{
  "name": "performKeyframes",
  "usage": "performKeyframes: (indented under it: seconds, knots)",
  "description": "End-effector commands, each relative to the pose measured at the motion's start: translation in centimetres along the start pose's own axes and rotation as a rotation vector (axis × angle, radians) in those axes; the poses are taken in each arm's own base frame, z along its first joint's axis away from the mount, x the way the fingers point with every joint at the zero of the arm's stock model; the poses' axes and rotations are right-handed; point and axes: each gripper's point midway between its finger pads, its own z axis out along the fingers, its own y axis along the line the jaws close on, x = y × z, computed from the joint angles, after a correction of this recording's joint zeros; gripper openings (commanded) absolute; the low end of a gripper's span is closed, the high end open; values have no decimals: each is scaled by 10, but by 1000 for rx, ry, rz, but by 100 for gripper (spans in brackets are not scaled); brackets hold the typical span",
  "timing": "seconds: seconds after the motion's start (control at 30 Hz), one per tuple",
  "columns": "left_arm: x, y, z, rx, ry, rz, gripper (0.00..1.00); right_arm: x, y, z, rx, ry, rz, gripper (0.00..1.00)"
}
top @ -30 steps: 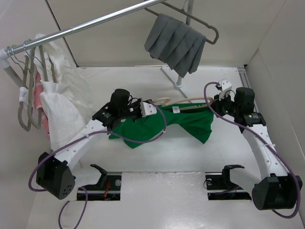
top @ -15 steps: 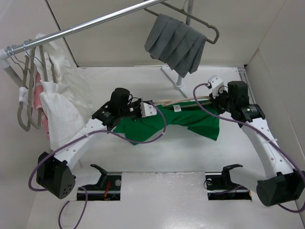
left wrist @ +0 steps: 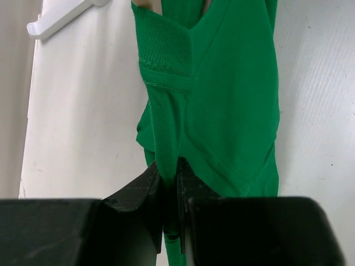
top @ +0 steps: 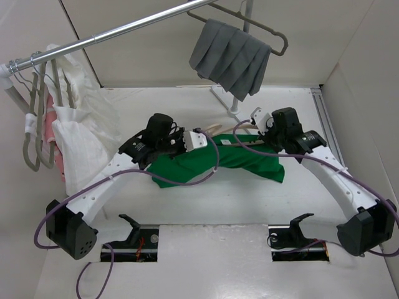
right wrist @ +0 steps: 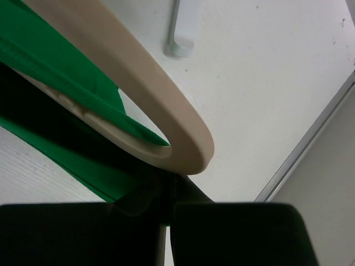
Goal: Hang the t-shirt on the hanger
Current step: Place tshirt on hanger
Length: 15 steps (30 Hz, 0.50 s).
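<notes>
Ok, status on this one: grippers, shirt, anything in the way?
Left gripper shut on shirt. Right gripper shut next to hanger end. Hanger partly inside shirt. Grey cloth hangs behind, not touching.

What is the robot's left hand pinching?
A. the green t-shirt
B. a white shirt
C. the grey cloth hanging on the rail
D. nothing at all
A: in the left wrist view, the left gripper is shut on a fold of the green t-shirt.
</notes>
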Motion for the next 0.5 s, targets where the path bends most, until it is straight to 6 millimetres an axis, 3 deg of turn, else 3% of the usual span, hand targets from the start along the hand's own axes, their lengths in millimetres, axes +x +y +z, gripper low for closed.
performKeyframes:
  seconds: [0.0, 0.13, 0.17, 0.3, 0.47]
  knots:
    - [9, -26, 6, 89, 61, 66, 0, -72, 2, -20, -27, -294, 27, 0]
    - [57, -37, 7, 78, 199, 176, 0, -37, -34, -25, 25, -270, 131, 0]
    - [72, -46, 9, 105, 233, 196, 0, -17, -48, -25, 55, -219, 178, 0]
    - [84, -52, 3, 106, 252, 262, 0, 24, -81, -32, 147, -116, 228, 0]
    - [93, -56, 7, 122, 281, 245, 0, 31, -94, -37, 190, -70, 224, 0]
